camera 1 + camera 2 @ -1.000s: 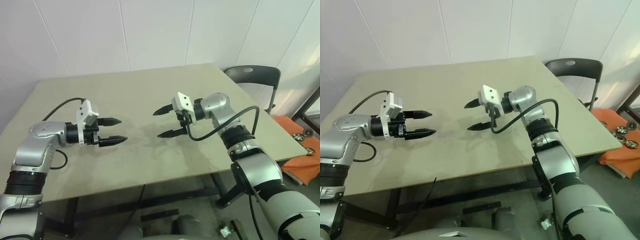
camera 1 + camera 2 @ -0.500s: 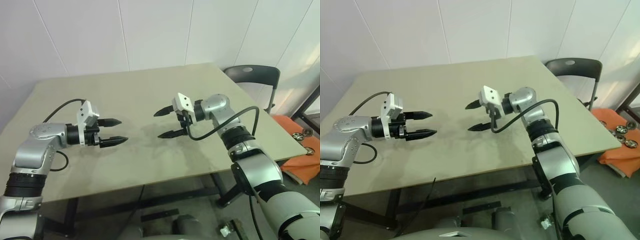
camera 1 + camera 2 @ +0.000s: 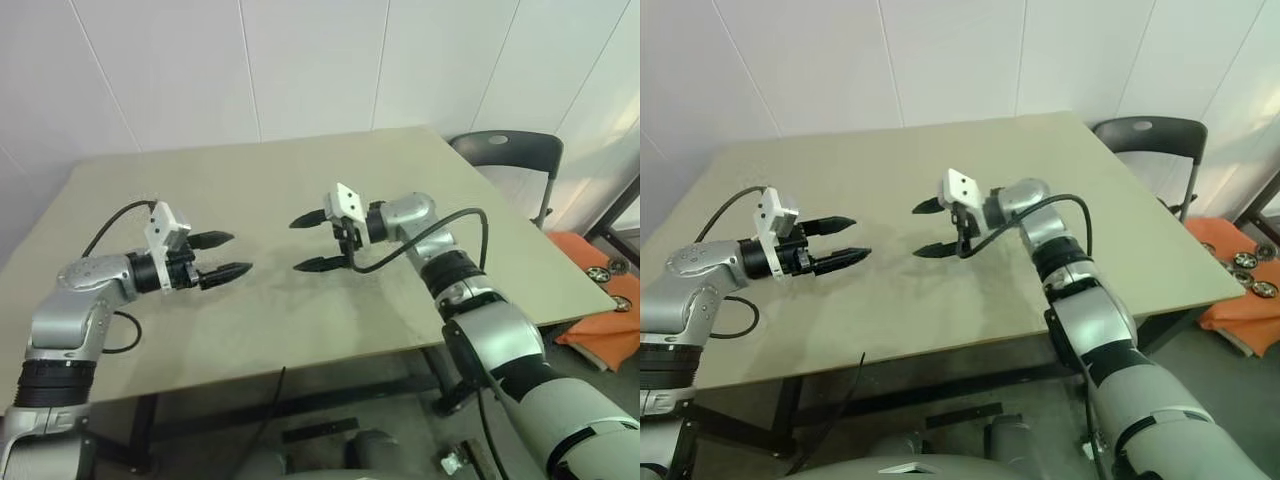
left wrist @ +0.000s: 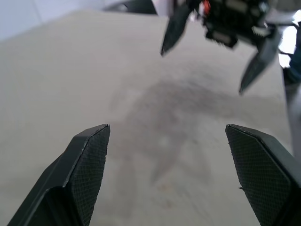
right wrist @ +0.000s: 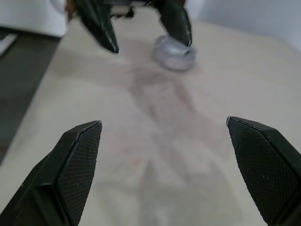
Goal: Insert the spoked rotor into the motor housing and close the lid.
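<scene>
Both arms are held over the beige table [image 3: 300, 170], fingertips facing each other, well apart. Left gripper [image 3: 222, 255]: fingers spread wide, nothing between them. Right gripper [image 3: 309, 242]: fingers likewise wide apart, empty. Neither touches the tabletop. Spoked rotor and motor housing: location cannot be told from the table views. Small round dark parts lie on an orange mat [image 3: 610, 290] beyond the table's right edge, too small to identify. A dark chair [image 3: 510, 155] stands by the far right corner.

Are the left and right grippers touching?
Apart. The left eye view shows bare table between the left gripper and the right gripper; both are open and point at each other.
</scene>
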`<state>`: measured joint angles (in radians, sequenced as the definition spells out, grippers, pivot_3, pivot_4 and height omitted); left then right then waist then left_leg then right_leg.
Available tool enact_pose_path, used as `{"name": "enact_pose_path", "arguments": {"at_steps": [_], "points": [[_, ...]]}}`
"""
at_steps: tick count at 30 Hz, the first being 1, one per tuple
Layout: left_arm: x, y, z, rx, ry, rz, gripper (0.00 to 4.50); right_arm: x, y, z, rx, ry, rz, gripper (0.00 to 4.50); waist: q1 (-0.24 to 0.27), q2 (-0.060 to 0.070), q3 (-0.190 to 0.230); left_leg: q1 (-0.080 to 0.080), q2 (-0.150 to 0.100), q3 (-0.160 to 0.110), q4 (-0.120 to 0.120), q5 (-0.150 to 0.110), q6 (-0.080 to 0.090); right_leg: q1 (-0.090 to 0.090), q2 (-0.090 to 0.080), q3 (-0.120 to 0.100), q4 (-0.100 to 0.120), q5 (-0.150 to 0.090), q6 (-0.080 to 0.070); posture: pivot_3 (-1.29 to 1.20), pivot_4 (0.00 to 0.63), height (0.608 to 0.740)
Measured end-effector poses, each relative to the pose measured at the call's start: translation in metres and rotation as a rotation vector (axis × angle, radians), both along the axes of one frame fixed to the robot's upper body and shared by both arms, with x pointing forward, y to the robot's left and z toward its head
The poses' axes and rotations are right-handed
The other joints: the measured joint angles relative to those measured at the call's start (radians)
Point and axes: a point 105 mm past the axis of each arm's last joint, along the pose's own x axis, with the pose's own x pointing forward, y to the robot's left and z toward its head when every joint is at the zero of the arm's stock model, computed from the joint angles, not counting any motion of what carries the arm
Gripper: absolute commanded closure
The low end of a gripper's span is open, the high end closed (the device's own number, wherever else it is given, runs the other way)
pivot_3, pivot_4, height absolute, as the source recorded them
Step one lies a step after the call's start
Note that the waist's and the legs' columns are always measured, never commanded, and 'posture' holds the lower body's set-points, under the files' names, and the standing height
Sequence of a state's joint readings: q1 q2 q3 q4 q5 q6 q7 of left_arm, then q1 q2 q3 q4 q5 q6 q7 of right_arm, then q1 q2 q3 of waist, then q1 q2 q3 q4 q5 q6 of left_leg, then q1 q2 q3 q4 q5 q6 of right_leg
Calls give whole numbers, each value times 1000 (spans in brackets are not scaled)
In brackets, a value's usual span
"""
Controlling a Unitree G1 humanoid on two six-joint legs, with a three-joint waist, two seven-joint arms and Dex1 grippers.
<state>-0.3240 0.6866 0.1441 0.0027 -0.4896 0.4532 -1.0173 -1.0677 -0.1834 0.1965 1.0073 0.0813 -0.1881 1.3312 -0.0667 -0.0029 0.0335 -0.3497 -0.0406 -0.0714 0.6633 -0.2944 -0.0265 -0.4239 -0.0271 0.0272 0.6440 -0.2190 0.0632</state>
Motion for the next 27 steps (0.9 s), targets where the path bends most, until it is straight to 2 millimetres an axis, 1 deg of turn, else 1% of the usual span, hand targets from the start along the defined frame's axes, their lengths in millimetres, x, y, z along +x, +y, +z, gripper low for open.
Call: {"name": "enact_pose_path", "arguments": {"at_steps": [3, 6, 7, 9, 11, 13, 15, 19, 22, 24, 27], "points": [[10, 0, -5, -45, -12, 102, 316, 12, 6, 2, 81, -3, -121, 61, 0, 0, 0, 0, 0, 0, 0, 0, 0, 0, 0, 0, 0, 0, 0, 0, 0, 740], [24, 7, -16, -106, -6, 266, 316, 30, 11, 9, 207, -69, -325, 61, 0, 0, 0, 0, 0, -1, -1, 0, 0, -1, 0, 0, 0, 0, 0, 0, 0, 740], [28, 4, -20, -147, -5, 309, 316, 34, 11, 6, 253, -73, -399, 61, 2, -1, -1, -1, 0, -1, -1, 0, 0, -1, 0, 0, -1, 0, 0, 0, 0, 740], [31, -7, -27, -216, -3, 356, 316, 35, 9, -12, 311, -23, -516, 61, 9, -1, -1, -2, 0, -1, -1, 0, 0, -1, -1, 0, -1, 0, 0, 0, 0, 740], [34, -16, -33, -267, 4, 412, 316, 31, 11, -41, 338, 83, -623, 61, 13, -1, -1, -5, 0, -1, -1, 0, 0, -3, -1, 0, -2, 0, 0, 0, 0, 740], [38, -20, -36, -306, -2, 472, 316, 34, 4, -56, 333, 118, -735, 61, 19, -1, -1, -5, -1, 0, -1, 0, 0, -4, -1, 1, -2, 0, 0, 0, 0, 740], [42, -19, -38, -327, -17, 549, 316, 42, -6, -57, 340, 112, -833, 61, 24, -1, -1, -4, -1, -1, -1, 0, 0, -4, -1, 0, -1, 0, 0, 0, 0, 740], [49, 3, -38, -314, -128, 785, 316, 56, -28, -56, 381, 169, -1000, 61, 25, -1, -1, -4, 0, -1, -1, 0, 0, -3, 0, 0, -1, 0, 0, 0, 0, 740], [47, 17, -27, -341, -217, 876, 316, 59, -37, -53, 408, 191, -1044, 61, 24, -1, -1, -4, 0, 0, -1, 0, 0, -3, 0, 0, -2, 0, 0, 0, 0, 740], [44, 22, -18, -349, -281, 913, 316, 60, -39, -44, 449, 191, -1048, 61, 24, -1, -1, -4, 0, 0, -1, 0, 0, -3, 0, 0, -2, 0, 0, 0, 0, 740], [38, 30, -15, -338, -332, 960, 316, 61, -45, -36, 485, 160, -1075, 61, 25, -1, -1, -4, 0, 0, -1, 0, 0, -2, 0, 0, -3, 0, 0, 0, 0, 740]]}}
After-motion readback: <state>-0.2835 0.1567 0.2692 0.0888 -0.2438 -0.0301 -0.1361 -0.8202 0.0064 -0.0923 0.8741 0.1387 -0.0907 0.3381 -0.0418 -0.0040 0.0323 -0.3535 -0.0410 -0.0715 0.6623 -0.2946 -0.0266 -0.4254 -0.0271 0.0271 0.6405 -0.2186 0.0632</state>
